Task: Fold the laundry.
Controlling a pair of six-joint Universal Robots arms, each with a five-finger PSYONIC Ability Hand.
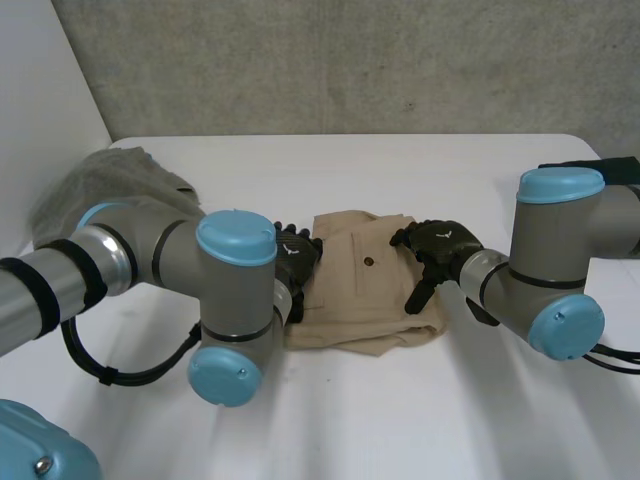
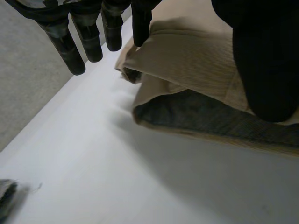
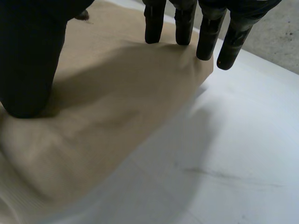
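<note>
Pants (image 1: 365, 290), the tan ones, where are they? – Kid

In the middle of the white table (image 1: 450, 410), folded small, soft and a bit lumpy, with a button on top. – Helper

What are the hands doing? – Kid

The left hand (image 1: 297, 262) is on one side edge and the right hand (image 1: 440, 250) on the other. Fingers are straight, thumbs push down, and they grab nothing. I think they should press flat and slow so the fold comes out neat. – Helper
</note>
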